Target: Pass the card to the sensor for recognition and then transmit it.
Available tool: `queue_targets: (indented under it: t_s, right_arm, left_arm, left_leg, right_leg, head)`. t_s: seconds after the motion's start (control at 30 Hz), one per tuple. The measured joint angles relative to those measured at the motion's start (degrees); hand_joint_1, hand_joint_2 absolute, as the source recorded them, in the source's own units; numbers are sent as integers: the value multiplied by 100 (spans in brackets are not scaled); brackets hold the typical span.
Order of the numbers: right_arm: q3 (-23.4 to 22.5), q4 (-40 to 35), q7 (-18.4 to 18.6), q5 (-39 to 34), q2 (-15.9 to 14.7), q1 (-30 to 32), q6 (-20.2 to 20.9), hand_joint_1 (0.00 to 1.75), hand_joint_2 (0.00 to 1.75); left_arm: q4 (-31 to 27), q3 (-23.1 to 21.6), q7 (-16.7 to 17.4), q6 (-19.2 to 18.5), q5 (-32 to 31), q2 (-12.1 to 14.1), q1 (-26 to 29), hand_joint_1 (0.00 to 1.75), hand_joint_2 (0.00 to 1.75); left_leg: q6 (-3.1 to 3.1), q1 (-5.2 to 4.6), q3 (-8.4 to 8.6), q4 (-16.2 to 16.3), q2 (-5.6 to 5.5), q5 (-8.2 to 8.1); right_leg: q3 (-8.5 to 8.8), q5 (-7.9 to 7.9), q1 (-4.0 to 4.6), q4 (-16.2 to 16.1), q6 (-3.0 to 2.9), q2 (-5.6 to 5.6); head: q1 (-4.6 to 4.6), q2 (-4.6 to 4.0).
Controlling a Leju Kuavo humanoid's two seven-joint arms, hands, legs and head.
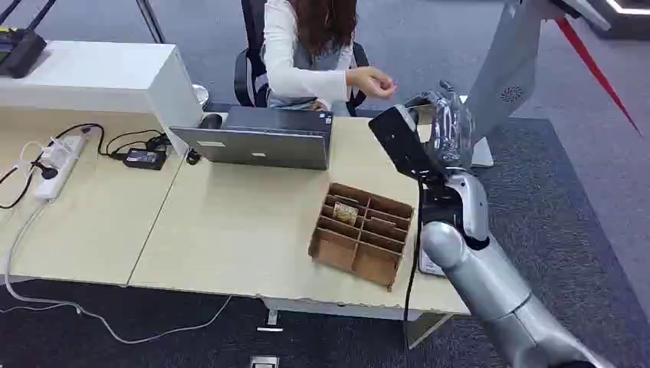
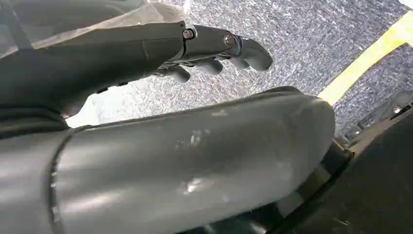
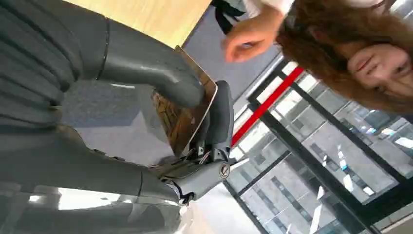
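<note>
Card [image 3: 182, 114], brown-patterned, is pinched between the thumb and dark fingers [image 3: 219, 114] of the right hand [image 1: 444, 126], which is raised above the far right part of the desk [image 1: 230, 230] toward a seated person whose own hand [image 1: 372, 80] is lifted near it. The left hand [image 2: 214, 46] hangs over grey carpet, fingers loosely extended, holding nothing. A compartmented cardboard tray [image 1: 360, 234] sits on the desk beside the right arm, near an open laptop [image 1: 264, 138].

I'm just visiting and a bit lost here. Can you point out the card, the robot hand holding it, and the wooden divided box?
card [image 3: 187, 114]: right wrist view, its brown printed face.
right hand [image 3: 195, 97]: right wrist view, thumb tip pressed on the card.
wooden divided box [image 1: 326, 247]: head view, its near left wall.
</note>
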Motion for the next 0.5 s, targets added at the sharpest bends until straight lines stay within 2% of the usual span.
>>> queue_targets:
  t_s: [0.17, 0.3, 0.5]
  right_arm:
    - [-164, -193, 188, 322, -97, 206, 24, 175, 175]
    - [-254, -252, 490, 886, -197, 327, 184, 175, 175]
    - [-363, -249, 830, 1230, -311, 632, 380, 175, 175]
  left_arm:
    - [0, 0, 2, 11, -15, 0, -4, 0, 0]
    - [0, 0, 2, 11, -13, 2, -4, 0, 0]
    - [0, 0, 2, -9, 11, 20, -4, 0, 0]
  left_leg:
    - [0, 1, 0, 0, 0, 0]
    - [0, 1, -1, -1, 0, 0]
    - [0, 0, -1, -1, 0, 0]
  right_leg:
    - [-1, 0, 0, 0, 0, 0]
    - [0, 0, 1, 0, 0, 0]
    - [0, 0, 0, 0, 0, 0]
  head:
    - [0, 0]
    - [0, 0]
    - [0, 0]
